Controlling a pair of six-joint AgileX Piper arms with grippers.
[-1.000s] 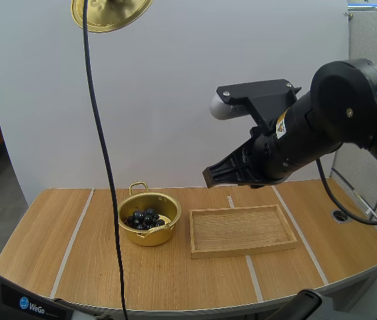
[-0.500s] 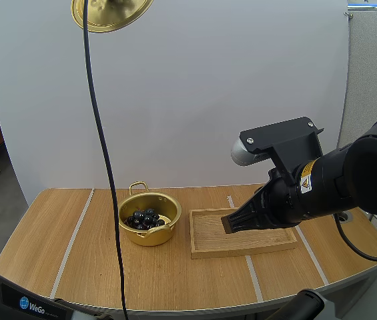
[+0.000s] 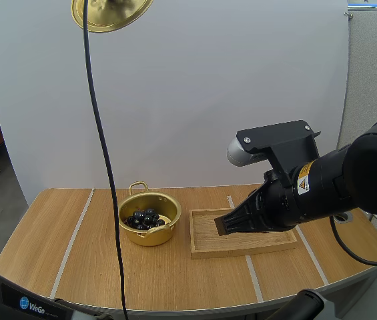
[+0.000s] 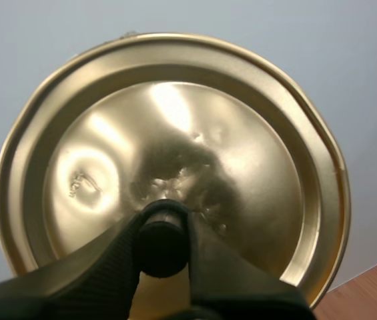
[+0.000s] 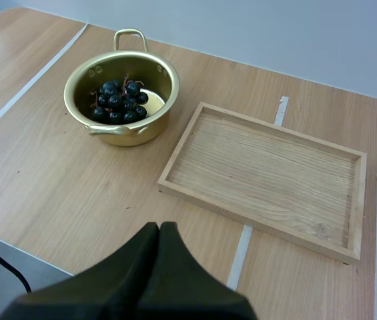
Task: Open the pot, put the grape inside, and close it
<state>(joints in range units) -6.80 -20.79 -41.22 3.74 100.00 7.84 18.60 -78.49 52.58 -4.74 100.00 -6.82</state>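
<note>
The left gripper (image 4: 163, 248) pinches the knob (image 4: 162, 230) of the lid (image 4: 175, 127), high above the table (image 3: 55, 240). The grapes (image 3: 144, 219) lie inside the open pot (image 3: 149, 236), and the right gripper (image 3: 223, 225), closed tight on nothing, hangs over the wooden tray (image 3: 205, 238).

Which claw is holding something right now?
The left claw, pinching the knob of the lid; the right claw is shut empty near the tray.

Shiny gold is recorded for pot (image 3: 149, 236) and lid (image 4: 255, 153). Grapes (image 5: 118, 100) are noted near-black. Tray (image 5: 268, 175) is logged as pale grained wood; desk (image 3: 48, 240) as brown wood, crossed by pale stripes.
</note>
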